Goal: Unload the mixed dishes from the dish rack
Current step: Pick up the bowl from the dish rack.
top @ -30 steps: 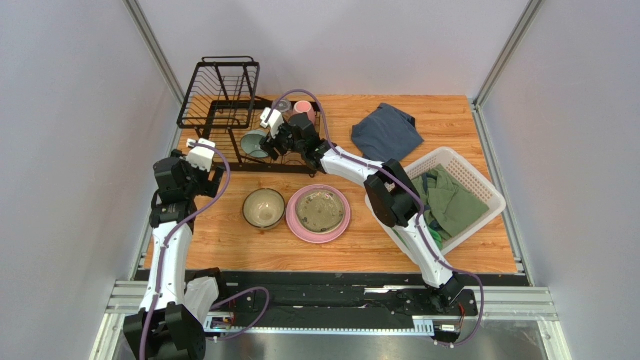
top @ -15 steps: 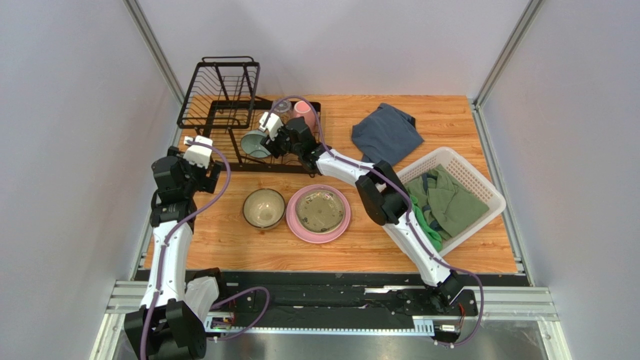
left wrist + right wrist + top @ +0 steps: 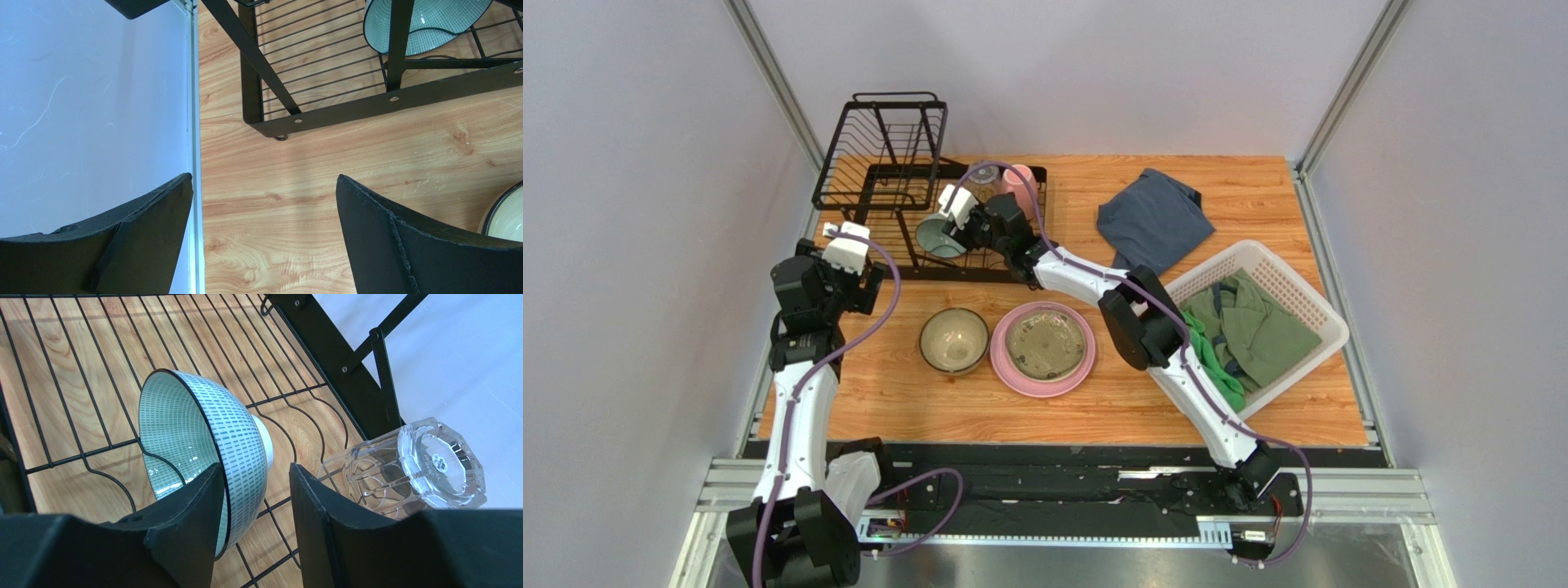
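right gripper (image 3: 255, 473) in the dish rack (image 3: 334, 352) | jaws apart, straddling the rim of the pale teal bowl (image 3: 184, 425), not clamped | bowl on edge on the rack's wires | left gripper (image 3: 263, 184) gaping, empty, beside the rack's corner

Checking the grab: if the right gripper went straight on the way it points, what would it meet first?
The pale teal bowl: its rim already sits between the fingers of the right gripper, so it would likely seat deeper before reaching the dish rack wires.
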`<move>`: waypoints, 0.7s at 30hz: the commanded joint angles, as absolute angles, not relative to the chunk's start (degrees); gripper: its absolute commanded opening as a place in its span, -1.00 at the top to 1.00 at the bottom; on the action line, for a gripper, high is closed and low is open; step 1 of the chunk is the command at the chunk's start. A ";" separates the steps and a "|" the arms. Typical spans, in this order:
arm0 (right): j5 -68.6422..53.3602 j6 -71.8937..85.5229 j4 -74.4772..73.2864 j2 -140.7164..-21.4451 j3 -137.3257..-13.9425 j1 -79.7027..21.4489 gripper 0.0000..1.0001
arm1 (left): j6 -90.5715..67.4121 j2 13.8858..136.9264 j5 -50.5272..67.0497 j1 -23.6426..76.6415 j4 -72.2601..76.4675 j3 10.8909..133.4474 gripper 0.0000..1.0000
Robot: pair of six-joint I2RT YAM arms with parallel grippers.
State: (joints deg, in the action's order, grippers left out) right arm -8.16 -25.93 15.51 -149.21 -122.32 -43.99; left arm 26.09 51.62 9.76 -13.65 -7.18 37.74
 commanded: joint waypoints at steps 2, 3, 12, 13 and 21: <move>-6.77 -28.56 20.04 -151.87 -125.86 -44.56 0.10 | 26.46 51.42 10.19 -14.24 -3.96 37.44 -0.88; -6.77 -28.74 20.13 -151.96 -126.03 -44.65 0.12 | 26.37 51.24 10.20 -14.24 -3.87 37.62 -0.88; -4.92 -33.57 24.16 -152.58 -123.58 -45.70 0.57 | 26.63 51.15 9.76 -14.41 -3.52 37.18 -0.88; -4.40 -33.84 24.60 -152.58 -123.40 -45.70 0.67 | 26.63 50.89 9.76 -14.33 -3.52 37.09 -0.88; -2.55 -35.42 27.33 -152.05 -120.95 -46.14 1.00 | 26.54 50.71 9.67 -14.33 -3.16 36.65 -0.88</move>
